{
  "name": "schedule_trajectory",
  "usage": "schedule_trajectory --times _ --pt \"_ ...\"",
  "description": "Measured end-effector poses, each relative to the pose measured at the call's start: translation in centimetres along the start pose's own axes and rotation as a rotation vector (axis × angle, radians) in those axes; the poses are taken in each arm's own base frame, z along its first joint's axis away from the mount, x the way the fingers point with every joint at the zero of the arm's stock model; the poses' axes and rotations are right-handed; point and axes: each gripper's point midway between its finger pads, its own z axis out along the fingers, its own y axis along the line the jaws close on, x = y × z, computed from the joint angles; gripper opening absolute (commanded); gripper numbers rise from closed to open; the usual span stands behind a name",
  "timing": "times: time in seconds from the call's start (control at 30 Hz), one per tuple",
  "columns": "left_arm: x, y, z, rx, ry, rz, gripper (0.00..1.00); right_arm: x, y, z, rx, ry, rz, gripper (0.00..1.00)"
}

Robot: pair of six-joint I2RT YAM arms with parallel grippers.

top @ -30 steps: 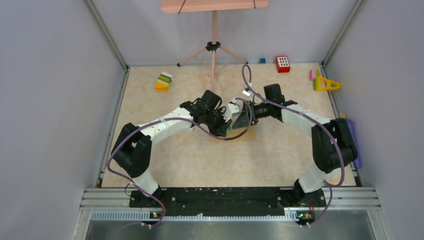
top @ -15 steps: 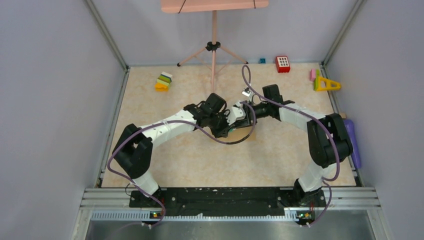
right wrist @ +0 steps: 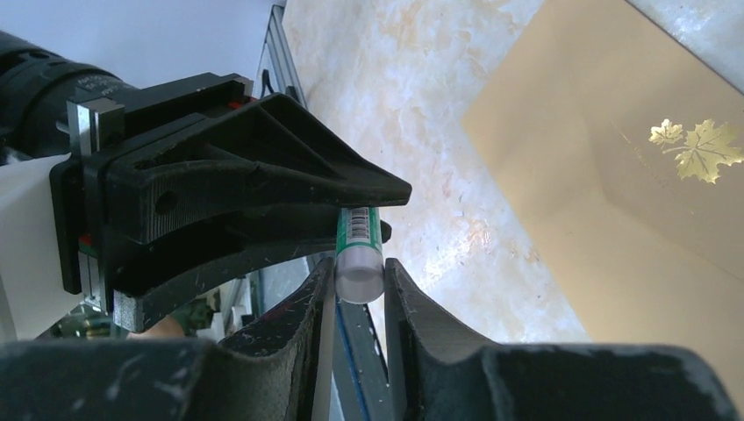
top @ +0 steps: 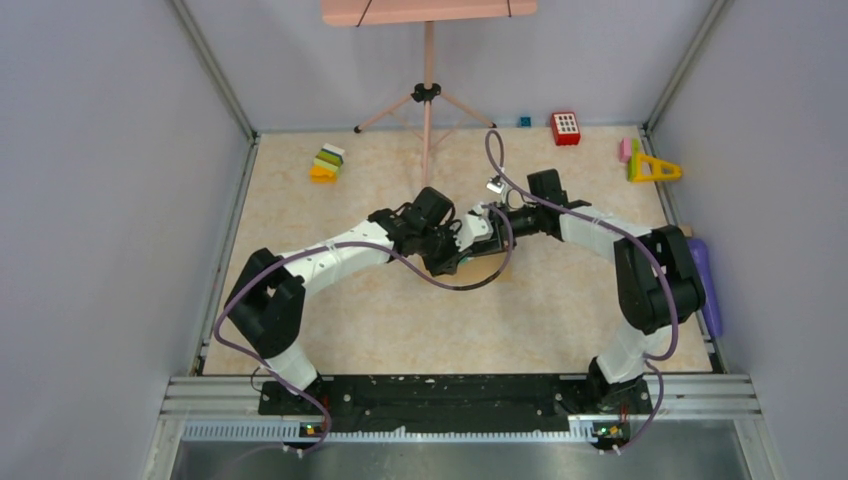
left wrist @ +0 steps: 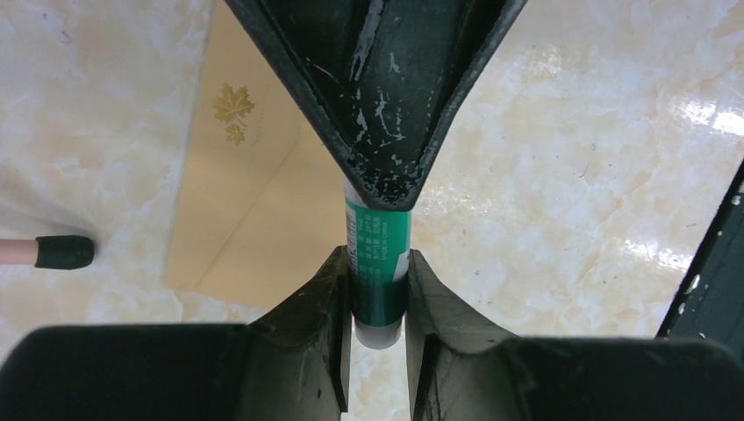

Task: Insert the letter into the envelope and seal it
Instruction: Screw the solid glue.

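Observation:
A green glue stick hangs between my two grippers above the table. My left gripper is shut on its green body. My right gripper faces it and is shut on the clear cap end of the glue stick. In the top view the left gripper and right gripper meet tip to tip at mid-table. The brown envelope with a gold leaf mark lies flat on the table below them; it also shows as the envelope in the left wrist view. The letter is out of view.
A pink tripod stands at the back, one rubber foot close to the envelope. Coloured blocks sit back left, a red block and a yellow triangle back right. Grey walls close in three sides.
My right gripper has stayed beside the left gripper and narrowed its jaws onto the glue stick's cap end. The left gripper has kept its hold and shifted slightly.

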Motion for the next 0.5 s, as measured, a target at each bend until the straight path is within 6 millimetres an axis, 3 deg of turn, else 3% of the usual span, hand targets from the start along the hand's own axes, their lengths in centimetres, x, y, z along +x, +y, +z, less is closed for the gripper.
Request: schedule_trajectory --times 0.2,0.4,0.5 --pt "0.1 -1.8 -0.3 0.108 0.001 -0.017 0.00 1.1 0.4 -0.1 -0.029 0.036 -0.071 0.20" --pt "-0.3 -3.9 -1.3 0.261 -0.026 -0.031 0.00 2.3 2.6 -0.7 -0.023 0.065 -0.263 0.21" --pt "-0.9 -4.7 -2.0 0.335 -0.061 -0.035 0.00 2.5 3.7 -1.1 -0.018 0.062 -0.366 0.26"
